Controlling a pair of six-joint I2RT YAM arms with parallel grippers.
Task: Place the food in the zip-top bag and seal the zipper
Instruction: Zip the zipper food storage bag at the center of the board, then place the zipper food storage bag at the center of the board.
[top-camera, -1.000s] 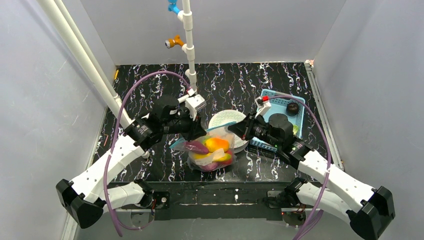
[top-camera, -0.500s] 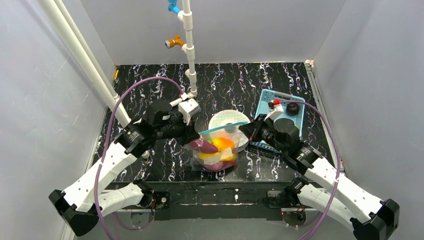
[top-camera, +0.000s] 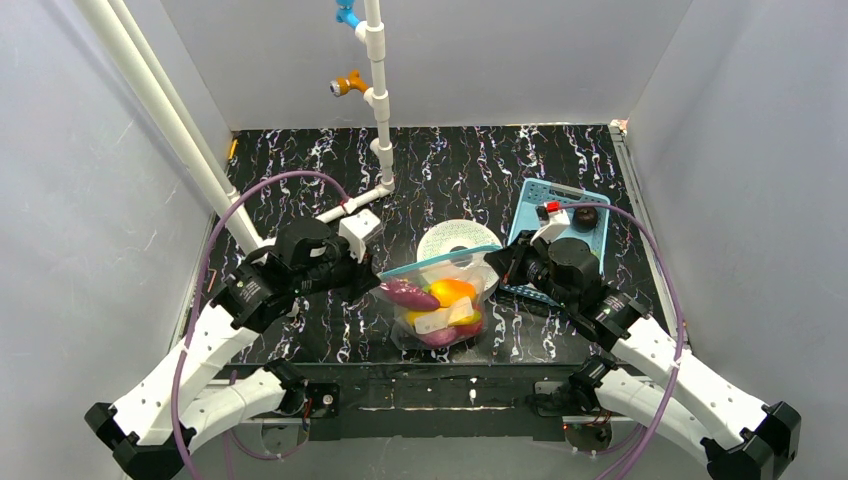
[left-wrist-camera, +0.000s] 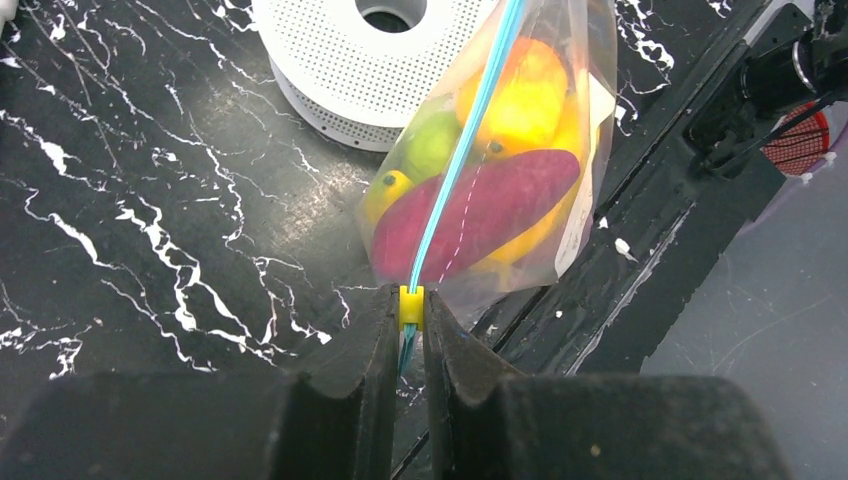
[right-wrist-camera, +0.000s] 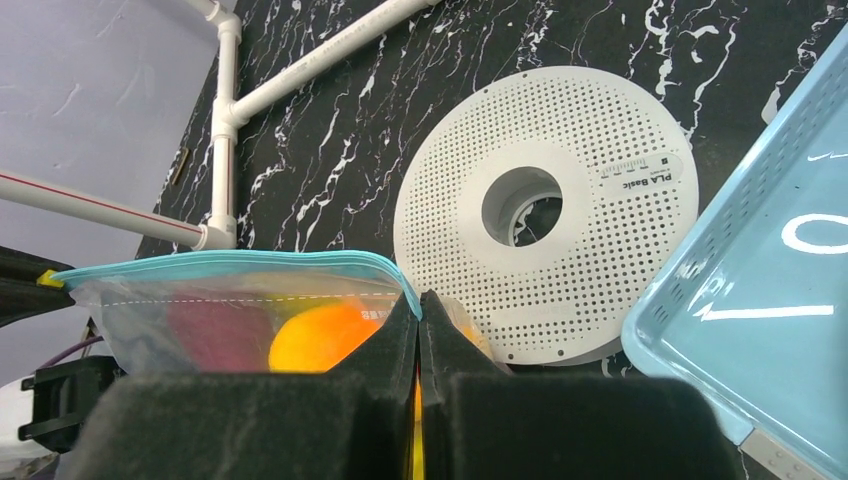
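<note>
**Both grippers pinch the zipper ends, food inside the bag**

Left gripper (left-wrist-camera: 408, 322) is clamped on the near end of the zipper (left-wrist-camera: 468, 150), the teal-blue strip. A small yellow slider (left-wrist-camera: 411, 306) sits right between the fingertips. Right gripper (right-wrist-camera: 419, 312) is squeezed together on the opposite top corner of the bag (right-wrist-camera: 200, 300), where the strip ends.

The bag hangs stretched between the two, mid-table, toward the front edge of the black marbled table (top-camera: 480, 160). Cannot tell if its bottom rests on the surface. In the left wrist view the strip shows as one thin straight line.

Some of the food (top-camera: 450, 292) is in the bag: purple eggplant (left-wrist-camera: 480, 215), orange piece (left-wrist-camera: 525, 95), green pear (left-wrist-camera: 432, 145), yellow banana (left-wrist-camera: 385, 192). There is a white patch (left-wrist-camera: 590, 200) on the bag's side, nothing legible on it.

A white perforated spool (right-wrist-camera: 545, 200) lies flat just behind the bag; its label (right-wrist-camera: 640, 172) reads "PLA Basic". A light-blue basket (right-wrist-camera: 740, 300) sits just beside the spool on the right, with a dark round item (top-camera: 585, 213) inside. A white pipe (right-wrist-camera: 300, 65) runs along the table at the back.
</note>
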